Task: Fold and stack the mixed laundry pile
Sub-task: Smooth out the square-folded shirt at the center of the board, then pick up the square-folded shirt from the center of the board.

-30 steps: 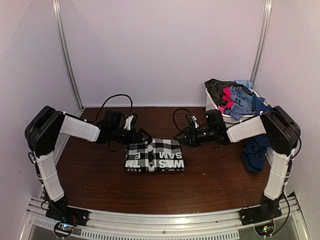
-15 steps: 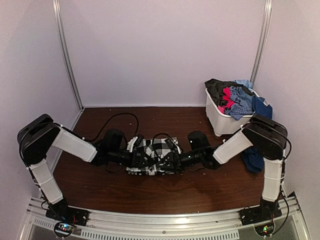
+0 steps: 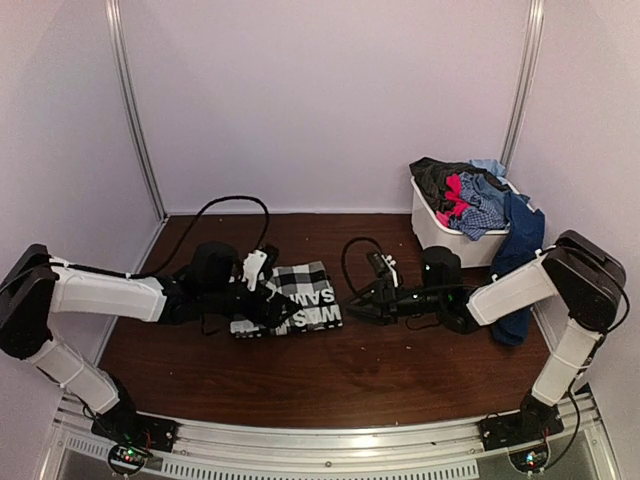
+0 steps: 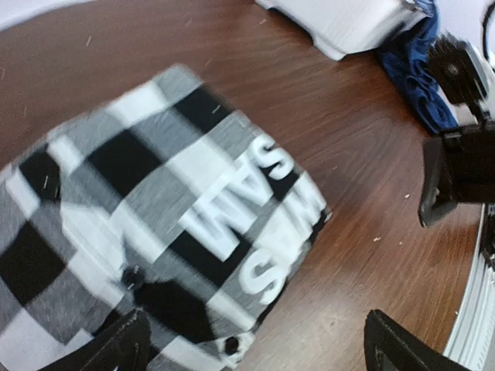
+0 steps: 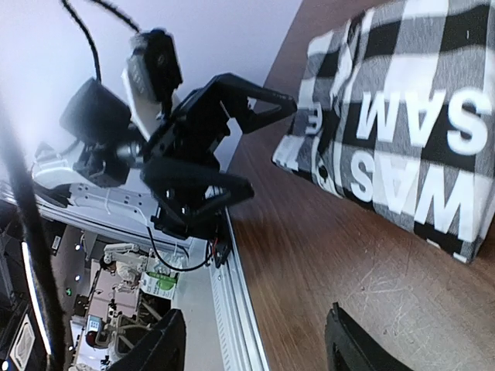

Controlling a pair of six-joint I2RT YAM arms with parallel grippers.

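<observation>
Over shirt (image 4: 178, 209), left claw (image 4: 259, 352) agape, empty

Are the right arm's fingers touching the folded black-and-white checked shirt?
Apart. In the right wrist view, bare wooden table separates the right gripper and its fingers from the folded black-and-white checked shirt.

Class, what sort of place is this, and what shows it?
Probably a robot test cell: a left arm and right arm on a rail at a brown table, plain enclosing walls, a white bin heaped with clothes.
</observation>
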